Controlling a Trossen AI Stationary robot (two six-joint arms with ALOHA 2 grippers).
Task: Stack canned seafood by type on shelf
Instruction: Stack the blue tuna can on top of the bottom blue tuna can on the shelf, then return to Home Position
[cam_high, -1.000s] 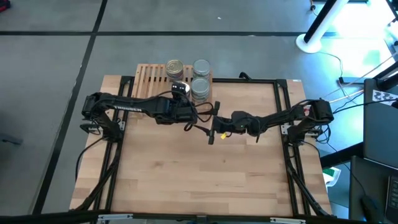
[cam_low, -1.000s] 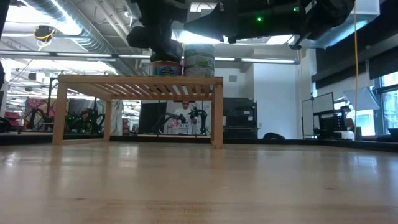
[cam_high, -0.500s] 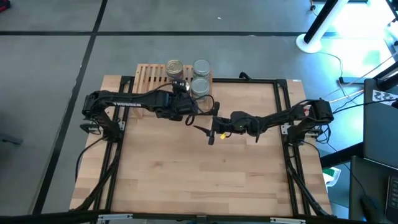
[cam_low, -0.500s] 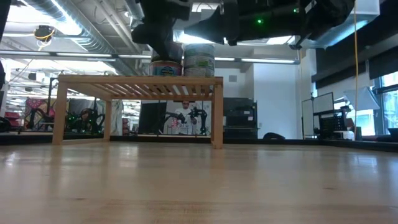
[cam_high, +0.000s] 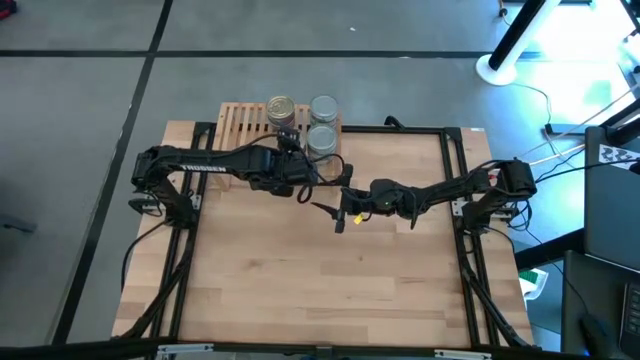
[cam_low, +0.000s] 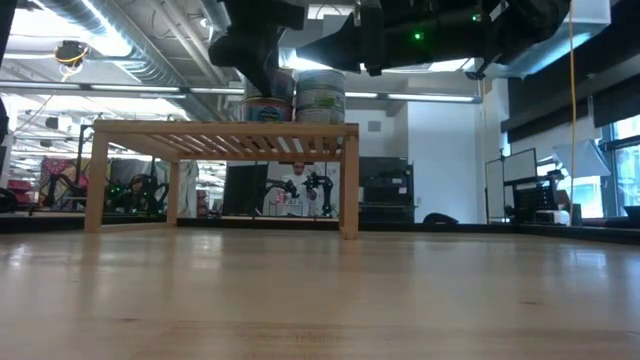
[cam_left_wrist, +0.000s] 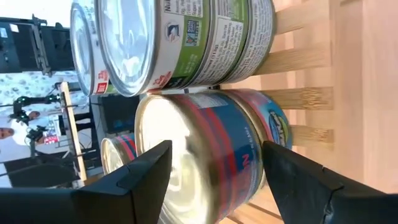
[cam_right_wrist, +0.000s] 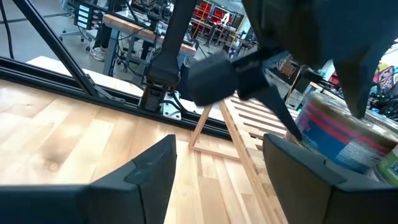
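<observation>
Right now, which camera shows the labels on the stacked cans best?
The left wrist view: green-labelled cans and a blue-and-red can fill it. The high view shows only lids, the low view partly hides them.

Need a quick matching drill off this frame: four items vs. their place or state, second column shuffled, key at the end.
Column 1:
1. left gripper
2. right gripper
3. gold-lidded can
4. shelf

Column 2:
A. at the table's far edge, slatted top, carrying the cans
B. open over bare table, near the middle, holding nothing
C. open, fingers on either side of the blue-labelled can, clear of it
D. on the shelf, left of the two silver-lidded stacks

Pairs: 1-C, 2-B, 3-D, 4-A
</observation>
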